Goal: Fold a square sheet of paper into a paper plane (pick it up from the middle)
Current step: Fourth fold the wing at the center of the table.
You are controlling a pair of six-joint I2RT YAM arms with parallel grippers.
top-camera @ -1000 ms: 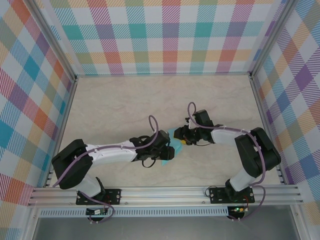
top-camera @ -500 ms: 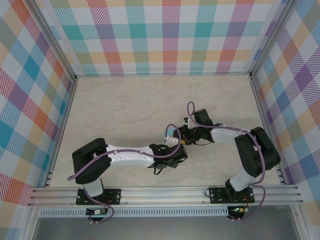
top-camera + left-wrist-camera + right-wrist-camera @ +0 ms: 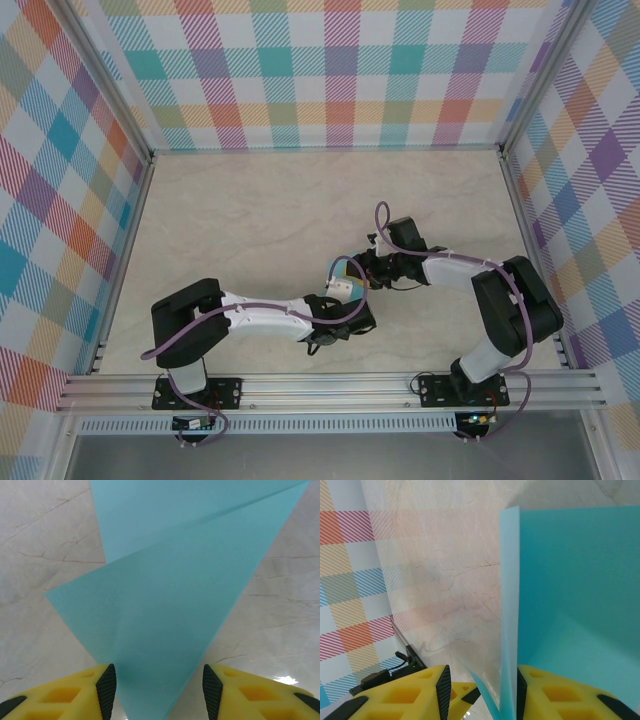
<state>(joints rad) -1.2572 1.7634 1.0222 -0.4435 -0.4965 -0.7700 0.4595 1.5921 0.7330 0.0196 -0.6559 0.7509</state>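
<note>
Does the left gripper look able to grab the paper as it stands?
Probably yes: the narrow tip of the paper lies between the open jaws of the left gripper, nothing else there.

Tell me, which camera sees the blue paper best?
The left wrist camera. There the paper spreads out flat, so its folds and pointed corners are plain. The right wrist camera catches the paper with one flap edge-on beside a flat part. From the top camera the paper is a tiny teal bit.

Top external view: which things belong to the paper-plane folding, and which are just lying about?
Job: folded teal paper, left gripper, right gripper.
Not part of it: table, checked walls.
</note>
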